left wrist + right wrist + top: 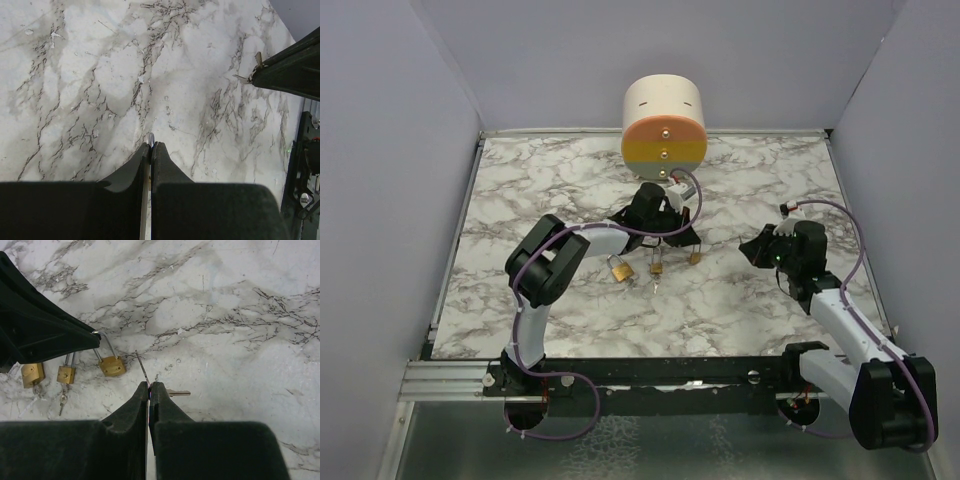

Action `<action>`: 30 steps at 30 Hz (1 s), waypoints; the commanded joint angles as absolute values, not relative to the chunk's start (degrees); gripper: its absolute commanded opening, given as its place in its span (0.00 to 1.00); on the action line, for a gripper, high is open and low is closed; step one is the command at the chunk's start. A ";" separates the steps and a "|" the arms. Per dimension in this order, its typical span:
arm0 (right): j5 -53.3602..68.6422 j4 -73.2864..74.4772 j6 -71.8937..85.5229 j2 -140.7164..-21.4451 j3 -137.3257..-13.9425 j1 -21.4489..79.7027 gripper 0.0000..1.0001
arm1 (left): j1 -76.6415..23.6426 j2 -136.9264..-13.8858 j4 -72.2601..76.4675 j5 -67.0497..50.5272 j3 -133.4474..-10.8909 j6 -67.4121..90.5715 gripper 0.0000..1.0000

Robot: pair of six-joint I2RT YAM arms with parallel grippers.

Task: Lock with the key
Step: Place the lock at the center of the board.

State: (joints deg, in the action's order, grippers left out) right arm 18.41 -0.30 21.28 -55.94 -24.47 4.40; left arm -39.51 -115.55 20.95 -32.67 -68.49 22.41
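The right gripper [150,386] is pinched shut, seemingly on the key [179,393], whose blade sticks out ahead, up and slightly left in the wrist frame. The lock [112,365] sits just up-left of those tips. Its shackle [103,346] rises up-left into the left gripper [151,145], which is closed tight on a thin metal sliver. The blade leans toward the lock's side; the keyhole isn't visible.

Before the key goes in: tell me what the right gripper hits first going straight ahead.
The right gripper, holding the key, would likely meet the marble table first, just beside the nearest padlock; depth is unclear.
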 commanded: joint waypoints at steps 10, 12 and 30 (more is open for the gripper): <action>18.66 -7.02 23.88 -64.84 -24.45 8.05 0.01 | -40.07 -117.09 19.68 -27.15 -64.57 23.03 0.06; 17.86 -7.93 24.12 -66.06 -24.80 9.70 0.01 | -40.14 -117.03 18.23 -26.03 -64.71 22.29 0.06; 16.20 -14.41 25.58 -77.29 -28.74 14.78 0.01 | -40.16 -119.10 14.58 -22.80 -67.36 20.84 0.09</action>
State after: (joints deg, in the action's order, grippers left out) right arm 17.17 -10.96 24.84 -75.20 -26.74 14.22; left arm -39.53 -116.60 18.28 -24.67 -66.61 22.52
